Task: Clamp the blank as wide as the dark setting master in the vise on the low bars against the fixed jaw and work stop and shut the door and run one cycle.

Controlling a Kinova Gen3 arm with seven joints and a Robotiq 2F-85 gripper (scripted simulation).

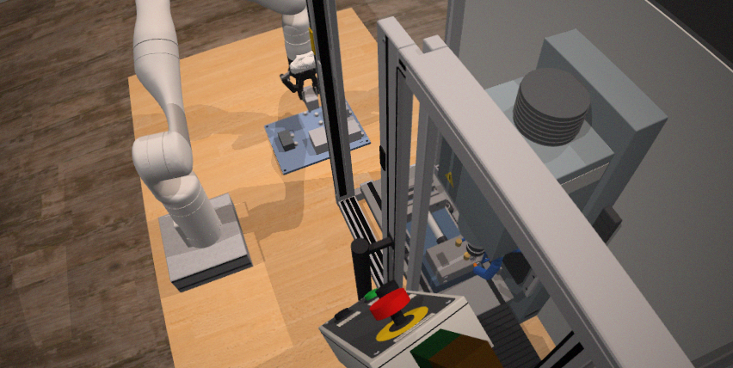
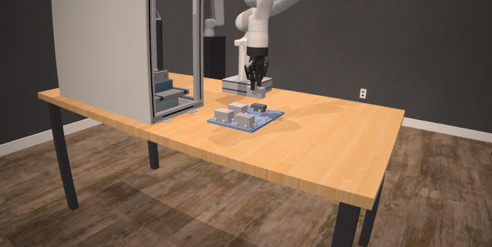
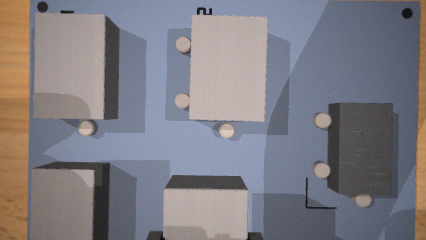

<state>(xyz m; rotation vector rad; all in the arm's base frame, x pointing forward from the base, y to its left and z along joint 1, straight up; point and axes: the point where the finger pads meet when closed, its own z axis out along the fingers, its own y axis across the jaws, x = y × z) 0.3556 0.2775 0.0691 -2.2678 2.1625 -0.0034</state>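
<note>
My gripper (image 1: 309, 91) (image 2: 255, 86) (image 3: 205, 236) is shut on a light grey blank (image 1: 311, 101) (image 2: 256, 92) (image 3: 205, 215), held above the blue plate (image 1: 296, 163) (image 2: 273, 114) (image 3: 225, 155). The dark setting master (image 1: 286, 140) (image 2: 258, 107) (image 3: 365, 145) stands on the plate between its pegs. Three other blanks stand there: one (image 3: 70, 65) at upper left in the wrist view, one (image 3: 228, 67) beside it and one (image 3: 63, 207) at lower left. The vise (image 1: 443, 258) is inside the guard, its bars not clearly visible. The green button (image 1: 371, 294) is beside the partly hidden black knob (image 1: 388, 287).
The guard's corner post (image 1: 335, 108) stands between plate and machine. The door's frame (image 1: 392, 160) carries a black handle (image 1: 361, 262); a gap shows between post and door frame. A red button (image 1: 390, 303) stands high on the control column. The spindle housing overhangs the vise.
</note>
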